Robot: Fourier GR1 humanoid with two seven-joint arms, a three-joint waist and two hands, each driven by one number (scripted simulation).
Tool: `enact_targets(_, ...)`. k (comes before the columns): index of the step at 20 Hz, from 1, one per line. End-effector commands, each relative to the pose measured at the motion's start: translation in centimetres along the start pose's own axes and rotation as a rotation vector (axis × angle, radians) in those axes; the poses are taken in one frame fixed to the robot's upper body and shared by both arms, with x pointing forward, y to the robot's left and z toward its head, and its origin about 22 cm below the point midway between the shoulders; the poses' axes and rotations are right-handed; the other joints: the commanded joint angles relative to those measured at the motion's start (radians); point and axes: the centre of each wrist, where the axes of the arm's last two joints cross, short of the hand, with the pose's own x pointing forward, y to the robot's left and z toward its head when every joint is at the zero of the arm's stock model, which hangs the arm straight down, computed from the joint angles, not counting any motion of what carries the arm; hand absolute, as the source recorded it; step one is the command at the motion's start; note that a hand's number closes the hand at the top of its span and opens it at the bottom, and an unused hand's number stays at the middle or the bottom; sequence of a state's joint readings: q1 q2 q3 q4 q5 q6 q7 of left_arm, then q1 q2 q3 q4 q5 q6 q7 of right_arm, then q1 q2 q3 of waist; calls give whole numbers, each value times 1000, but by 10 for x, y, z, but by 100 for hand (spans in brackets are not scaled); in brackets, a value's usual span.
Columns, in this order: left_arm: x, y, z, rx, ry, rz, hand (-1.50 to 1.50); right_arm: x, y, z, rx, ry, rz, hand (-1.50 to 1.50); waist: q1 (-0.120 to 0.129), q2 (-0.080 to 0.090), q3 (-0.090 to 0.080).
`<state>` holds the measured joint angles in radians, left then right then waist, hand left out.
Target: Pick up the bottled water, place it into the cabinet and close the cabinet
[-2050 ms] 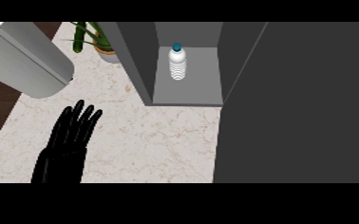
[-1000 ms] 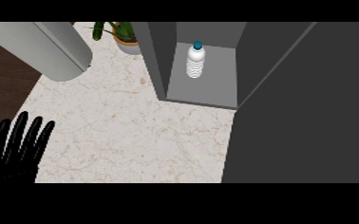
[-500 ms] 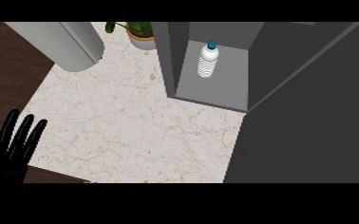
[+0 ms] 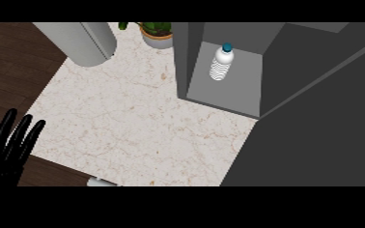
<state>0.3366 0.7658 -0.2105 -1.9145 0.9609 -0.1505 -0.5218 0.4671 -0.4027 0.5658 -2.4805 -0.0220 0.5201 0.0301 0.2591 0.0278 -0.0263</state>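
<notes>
Head view: bottled water (image 4: 221, 64) stands upright inside the open cabinet (image 4: 235, 101), upper centre-right of frame, long axis vertical, blue cap up. Placing looks done; closing remains, which calls for swinging the door (image 4: 306, 140) shut. Left hand (image 4: 16, 145), lower left, fingers spread, holding nothing. Right hand unseen.

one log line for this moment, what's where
clear ribbed water bottle with blue cap: upright inside open grey cabinet | cabinet door: open | left hand: open, holding nothing, at left edge | right hand: not in view
</notes>
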Motion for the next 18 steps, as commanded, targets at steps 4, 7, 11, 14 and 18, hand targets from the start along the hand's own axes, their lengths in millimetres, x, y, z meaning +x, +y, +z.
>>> enact_targets(4,5,8,0,-3,9,-4,-150,6,8,-22,187,19,35,150,8,0,-4)
enact_targets(7,8,10,-4,-9,1,-10,-150,8,3,-26,219,27,82,150,5,6,-5)
enact_targets(11,9,12,-3,-10,4,-3,-150,6,2,-33,206,4,72,150,-7,3,-3)
enact_targets(14,5,13,1,5,6,10,-150,5,-1,-35,185,7,61,150,-9,10,-5)
enact_targets(18,14,15,-7,-15,-25,-14,-150,-5,3,-37,206,10,-28,150,-2,21,-1)
